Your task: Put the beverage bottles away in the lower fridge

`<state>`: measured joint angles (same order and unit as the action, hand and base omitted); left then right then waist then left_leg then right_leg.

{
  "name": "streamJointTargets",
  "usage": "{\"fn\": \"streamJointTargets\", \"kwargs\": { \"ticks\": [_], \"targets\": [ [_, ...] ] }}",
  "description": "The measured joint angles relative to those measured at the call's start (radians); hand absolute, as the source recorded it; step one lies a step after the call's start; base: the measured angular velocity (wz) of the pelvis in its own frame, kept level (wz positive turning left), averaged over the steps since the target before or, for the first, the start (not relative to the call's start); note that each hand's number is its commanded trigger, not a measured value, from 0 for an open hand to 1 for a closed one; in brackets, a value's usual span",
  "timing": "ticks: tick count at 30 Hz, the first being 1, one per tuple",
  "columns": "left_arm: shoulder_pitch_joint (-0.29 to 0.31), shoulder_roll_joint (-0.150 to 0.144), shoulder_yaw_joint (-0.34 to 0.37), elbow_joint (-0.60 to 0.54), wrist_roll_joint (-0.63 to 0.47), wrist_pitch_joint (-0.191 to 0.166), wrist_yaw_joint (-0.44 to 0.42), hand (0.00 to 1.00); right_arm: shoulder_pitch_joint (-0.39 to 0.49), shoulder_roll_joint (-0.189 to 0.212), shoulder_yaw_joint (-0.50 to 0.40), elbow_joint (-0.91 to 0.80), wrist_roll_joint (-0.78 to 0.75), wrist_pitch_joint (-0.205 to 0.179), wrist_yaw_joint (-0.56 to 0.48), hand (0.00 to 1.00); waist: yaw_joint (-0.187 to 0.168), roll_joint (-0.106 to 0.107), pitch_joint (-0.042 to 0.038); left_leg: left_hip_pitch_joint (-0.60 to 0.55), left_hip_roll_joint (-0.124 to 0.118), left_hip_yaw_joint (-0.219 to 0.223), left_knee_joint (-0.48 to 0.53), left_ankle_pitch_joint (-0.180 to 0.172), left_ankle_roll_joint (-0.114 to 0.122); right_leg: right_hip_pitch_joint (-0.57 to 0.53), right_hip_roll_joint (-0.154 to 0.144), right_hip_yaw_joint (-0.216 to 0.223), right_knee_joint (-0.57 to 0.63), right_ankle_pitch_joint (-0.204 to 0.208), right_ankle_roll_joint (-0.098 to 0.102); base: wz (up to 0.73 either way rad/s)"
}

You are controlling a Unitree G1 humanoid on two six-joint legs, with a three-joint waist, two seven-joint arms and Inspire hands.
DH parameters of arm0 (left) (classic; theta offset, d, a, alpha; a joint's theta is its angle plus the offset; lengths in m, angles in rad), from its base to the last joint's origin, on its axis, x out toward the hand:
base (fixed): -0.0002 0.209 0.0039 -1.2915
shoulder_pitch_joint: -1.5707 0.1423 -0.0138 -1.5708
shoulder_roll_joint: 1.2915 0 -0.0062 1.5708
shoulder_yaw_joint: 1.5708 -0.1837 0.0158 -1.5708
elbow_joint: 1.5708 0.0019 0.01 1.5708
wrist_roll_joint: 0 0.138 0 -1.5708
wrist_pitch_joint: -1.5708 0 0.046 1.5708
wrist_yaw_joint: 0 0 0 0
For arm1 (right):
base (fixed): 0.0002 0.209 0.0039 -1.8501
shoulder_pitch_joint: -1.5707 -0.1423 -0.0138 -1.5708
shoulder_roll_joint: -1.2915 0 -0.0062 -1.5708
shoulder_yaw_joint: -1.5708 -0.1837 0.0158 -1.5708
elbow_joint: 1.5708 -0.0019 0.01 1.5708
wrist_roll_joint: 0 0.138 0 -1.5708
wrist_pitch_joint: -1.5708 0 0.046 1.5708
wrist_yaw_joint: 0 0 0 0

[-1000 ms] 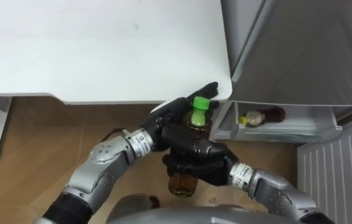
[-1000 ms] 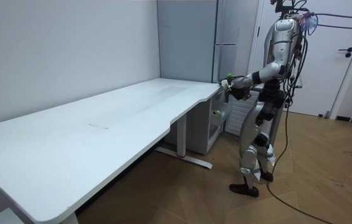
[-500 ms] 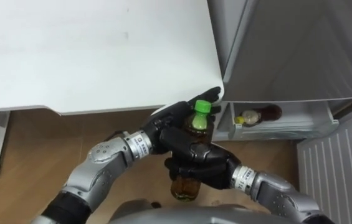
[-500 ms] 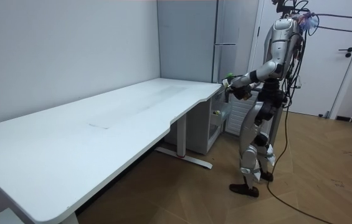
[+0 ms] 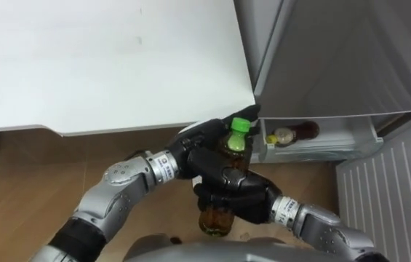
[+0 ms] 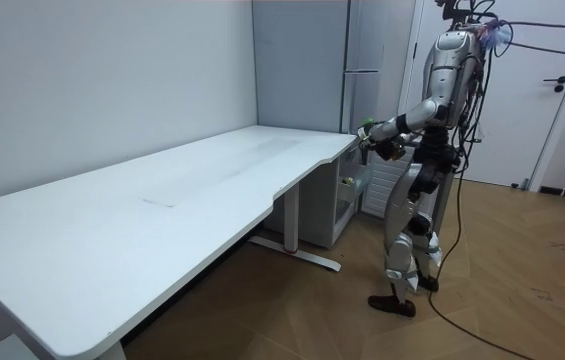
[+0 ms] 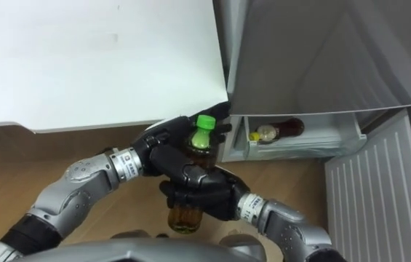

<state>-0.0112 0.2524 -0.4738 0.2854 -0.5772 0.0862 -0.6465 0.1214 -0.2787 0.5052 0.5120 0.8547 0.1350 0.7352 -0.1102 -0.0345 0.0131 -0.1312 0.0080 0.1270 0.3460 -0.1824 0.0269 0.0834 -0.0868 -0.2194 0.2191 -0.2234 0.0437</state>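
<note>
Holding green-capped bottle (image 5: 215,217) upright, left robot hand (image 5: 193,145) open and right robot hand (image 5: 231,191) clenched round it, near tabletop (image 5: 118,65) corner, open lower fridge (image 5: 358,140) just beyond.

Head stereo pair looks down, close — room camera afar; shared: desk (image 6: 162,200), fridge (image 6: 364,50).

Bottle (image 5: 214,218) amber-brown, cap (image 5: 241,125) green; table (image 5: 118,58) white; fridge (image 5: 336,58) grey; floor (image 5: 38,167) light brown wood
</note>
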Motion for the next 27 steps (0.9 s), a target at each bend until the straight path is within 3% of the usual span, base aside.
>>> {"fn": "streamJointTargets", "kwargs": {
  "ticks": [10,12,14,17,20,27],
  "targets": [
    [-0.021,-0.006,0.0,0.022,0.0,0.031,-0.028,0.0,0.001,0.001,-0.035,0.044,0.005,0.037,0.046,1.0,-0.043,0.0,-0.002,0.009,0.001,0.008,0.002,0.0,0.0,0.007,0.0,0.024,0.001,0.001,0.0,-0.03],
    [-0.039,0.012,0.006,0.032,0.001,0.031,-0.047,0.0,0.005,0.001,-0.074,0.076,0.011,0.057,0.064,1.0,-0.046,0.0,-0.002,0.014,0.001,0.01,0.002,0.0,0.001,0.007,0.0,0.027,0.001,0.001,0.001,-0.04],
    [-0.043,0.073,0.008,0.028,0.001,0.028,-0.107,0.0,0.012,0.002,-0.178,0.173,0.097,0.073,0.037,1.0,-0.047,0.001,-0.002,0.019,0.001,0.012,-0.002,-0.002,0.003,0.012,0.001,0.03,0.002,0.001,0.001,-0.02],
    [-0.037,0.123,0.008,0.028,0.002,0.029,-0.132,0.0,0.01,-0.017,-0.308,0.292,0.208,0.063,-0.047,1.0,-0.044,0.002,-0.0021,0.017,0.002,0.012,-0.001,-0.002,0.003,0.009,0.001,0.03,0.005,0.001,0.001,0.0],
    [-0.03,0.144,0.009,0.031,0.001,0.039,-0.132,0.0,0.01,-0.032,-0.402,0.339,0.242,0.045,-0.103,1.0,-0.042,0.006,-0.0025,0.011,0.003,0.014,-0.001,-0.002,0.003,0.0,0.002,0.03,0.006,0.001,0.001,0.0],
    [-0.015,0.128,0.006,0.118,0.0,0.054,-0.17,0.0,-0.004,-0.019,-0.429,0.39,0.244,0.038,-0.168,1.0,-0.048,0.003,-0.0003,0.021,0.01,0.036,-0.009,-0.001,0.001,-0.004,0.005,0.052,0.004,0.001,0.001,-0.1]
  ]
}}
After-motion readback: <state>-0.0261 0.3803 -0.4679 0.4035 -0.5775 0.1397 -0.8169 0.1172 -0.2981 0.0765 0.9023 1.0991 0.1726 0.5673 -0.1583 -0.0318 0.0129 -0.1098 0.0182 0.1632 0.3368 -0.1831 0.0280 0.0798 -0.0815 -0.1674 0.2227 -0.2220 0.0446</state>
